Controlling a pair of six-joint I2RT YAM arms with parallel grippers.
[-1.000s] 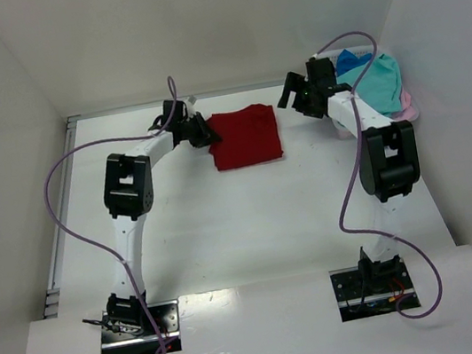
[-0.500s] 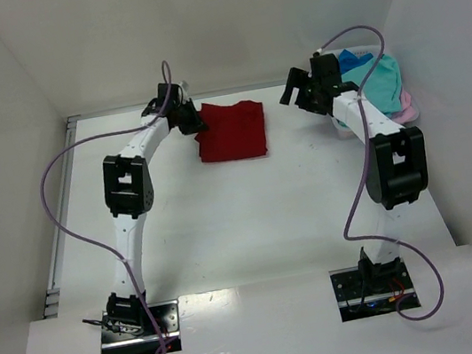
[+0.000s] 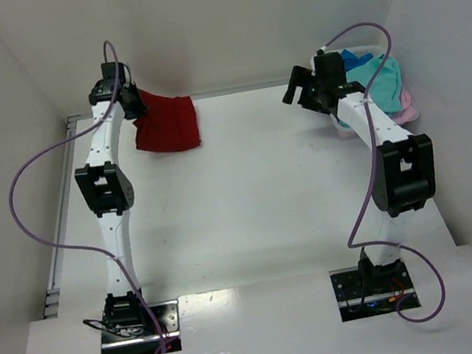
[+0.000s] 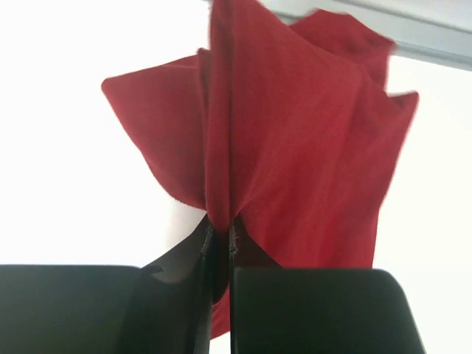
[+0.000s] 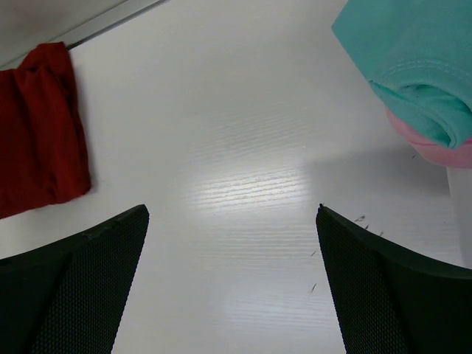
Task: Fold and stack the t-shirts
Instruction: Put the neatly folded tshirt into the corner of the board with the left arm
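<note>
The folded dark red t-shirt lies at the far left of the table, its left edge lifted. My left gripper is shut on that edge; in the left wrist view the red cloth hangs bunched from between my closed fingertips. My right gripper is open and empty above bare table, left of the basket. The teal t-shirt lies over the basket, with the blue one behind and the pink one beneath. The right wrist view shows the teal, pink and red shirts.
The pale laundry basket stands at the far right corner against the right wall. White walls close the table at the back and both sides. A metal rail runs along the left edge.
My left gripper has dragged the red t-shirt leftward and toward the back wall, from the table's far middle to the far left. The right gripper has barely moved.
</note>
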